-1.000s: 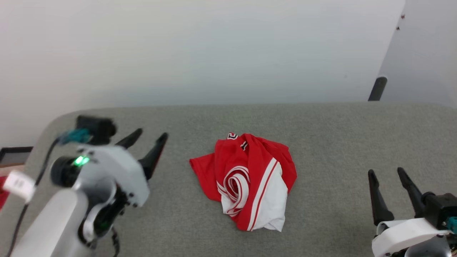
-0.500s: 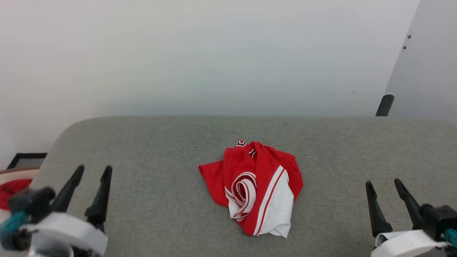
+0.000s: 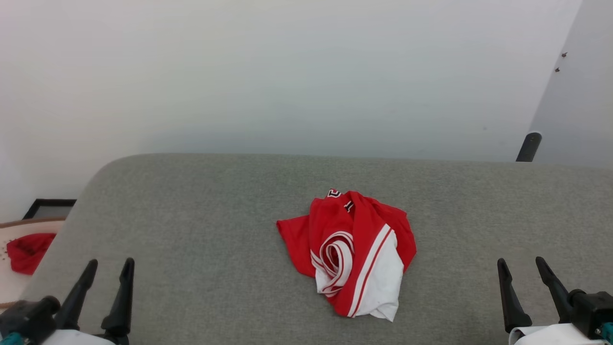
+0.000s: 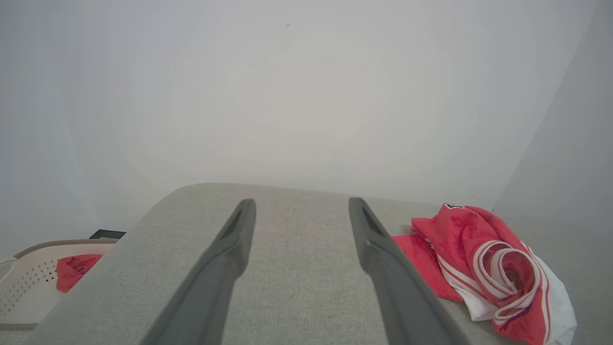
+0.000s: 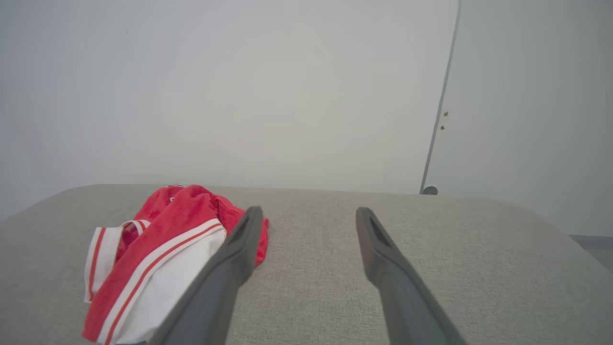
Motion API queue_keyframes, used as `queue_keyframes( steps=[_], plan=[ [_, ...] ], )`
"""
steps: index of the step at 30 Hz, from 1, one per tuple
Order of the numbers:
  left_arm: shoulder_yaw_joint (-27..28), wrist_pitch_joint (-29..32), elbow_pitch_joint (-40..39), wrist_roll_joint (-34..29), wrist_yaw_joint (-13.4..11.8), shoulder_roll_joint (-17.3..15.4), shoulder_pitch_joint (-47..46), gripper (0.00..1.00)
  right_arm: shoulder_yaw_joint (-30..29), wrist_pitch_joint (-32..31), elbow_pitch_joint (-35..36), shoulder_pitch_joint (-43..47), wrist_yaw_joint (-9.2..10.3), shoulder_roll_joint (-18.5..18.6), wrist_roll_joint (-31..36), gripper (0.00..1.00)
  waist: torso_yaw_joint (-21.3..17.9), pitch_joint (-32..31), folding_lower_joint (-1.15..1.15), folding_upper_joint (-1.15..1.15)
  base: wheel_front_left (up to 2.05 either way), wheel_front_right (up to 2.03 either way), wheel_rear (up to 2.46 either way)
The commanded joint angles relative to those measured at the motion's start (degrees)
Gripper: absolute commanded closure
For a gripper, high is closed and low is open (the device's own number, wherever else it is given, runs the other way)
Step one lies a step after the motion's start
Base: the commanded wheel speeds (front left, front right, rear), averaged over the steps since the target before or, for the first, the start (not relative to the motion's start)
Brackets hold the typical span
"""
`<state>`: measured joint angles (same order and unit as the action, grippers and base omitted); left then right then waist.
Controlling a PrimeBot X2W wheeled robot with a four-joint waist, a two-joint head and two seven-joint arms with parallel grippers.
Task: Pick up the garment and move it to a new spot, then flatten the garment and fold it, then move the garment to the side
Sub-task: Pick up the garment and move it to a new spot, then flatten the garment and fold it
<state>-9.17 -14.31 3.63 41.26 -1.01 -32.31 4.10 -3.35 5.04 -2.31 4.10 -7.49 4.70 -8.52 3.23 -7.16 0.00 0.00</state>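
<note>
Crumpled garment [image 3: 354,239] midway between left tool [image 3: 110,262] and right tool [image 3: 520,261] — both wide open, empty

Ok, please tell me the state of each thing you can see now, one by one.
shirt: crumpled in a heap on the grey pad, not held.
left gripper: open, empty, clear of the shirt.
right gripper: open, empty, clear of the shirt.
red cloth: bunched up inside the basket.
basket: holds the red cloth.
</note>
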Motion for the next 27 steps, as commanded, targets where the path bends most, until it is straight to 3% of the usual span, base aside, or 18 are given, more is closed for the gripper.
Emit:
queue_keyframes(
  steps=[1, 10, 16, 21, 27],
  plan=[
    [0.4, -0.3, -0.2, -0.5, -0.1, 0.1, -0.2, 0.00, 0.2, 0.0, 0.2, 0.0, 0.00, -0.2, -0.1, 0.00, 0.5, 0.2, 0.00, 0.00, 0.00, 0.00, 0.00],
    [0.2, 0.9, -0.5, -1.3, -2.1, 0.5, -3.6, 0.00, 2.2, -5.2, 0.8, -1.4, 0.00, 0.1, -2.8, 0.00, 5.5, 1.9, 0.00, 0.00, 0.00, 0.00, 0.00],
    [-1.8, 1.6, -0.3, -2.1, -2.6, 1.9, -6.3, 0.00, 3.5, -14.5, -0.4, -2.3, 0.00, 0.3, -5.7, 0.00, 10.8, 4.2, 0.00, 0.00, 0.00, 0.00, 0.00],
    [-3.3, 1.5, 0.2, -2.6, -2.2, 3.3, -8.7, 0.00, 3.5, -24.6, -2.1, -2.9, 0.00, 0.2, -7.1, 0.00, 14.3, 7.3, 0.00, 0.00, 0.00, 0.00, 0.00],
    [-4.8, 0.8, 1.5, -2.9, -1.0, 5.5, -12.0, 0.00, 2.5, -32.5, -2.6, -3.9, 0.00, 0.0, -7.1, 0.00, 17.5, 11.2, 0.00, 0.00, 0.00, 0.00, 0.00]
  ],
)
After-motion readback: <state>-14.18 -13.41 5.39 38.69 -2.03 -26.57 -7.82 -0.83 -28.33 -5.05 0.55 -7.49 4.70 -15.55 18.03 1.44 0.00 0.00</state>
